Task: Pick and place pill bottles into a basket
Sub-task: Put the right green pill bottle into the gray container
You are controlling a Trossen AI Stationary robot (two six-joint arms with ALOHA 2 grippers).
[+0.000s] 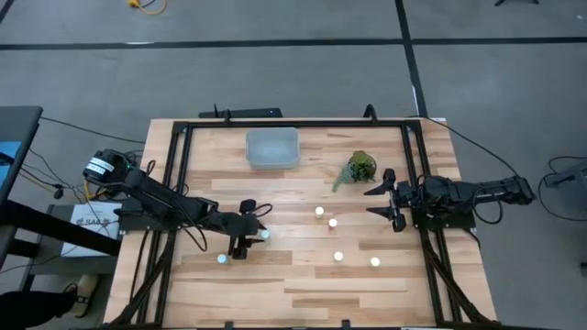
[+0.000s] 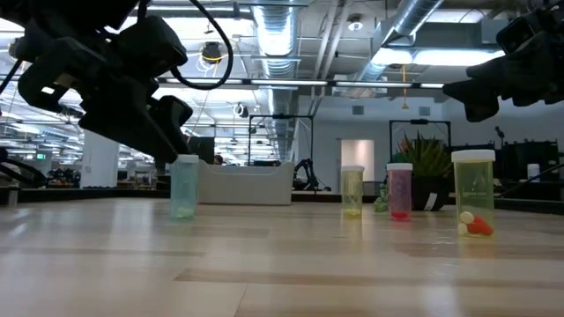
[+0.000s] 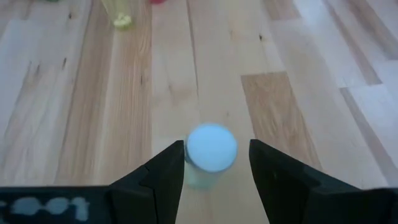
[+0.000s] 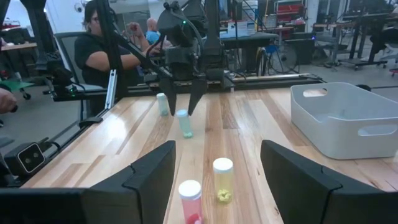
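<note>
Pill bottles (image 1: 320,212) stand scattered upright on the table (image 1: 303,293), white caps up. We see the left gripper (image 1: 249,234) spread open around one pale blue bottle (image 3: 211,148), which stands between its fingers, apparently not yet clamped; a second bottle (image 1: 221,259) waits just beside it. The right gripper (image 1: 383,200), open and empty, hangs near the green sprig (image 1: 359,168). The basket (image 1: 272,148), toward the far edge, looks empty.
</note>
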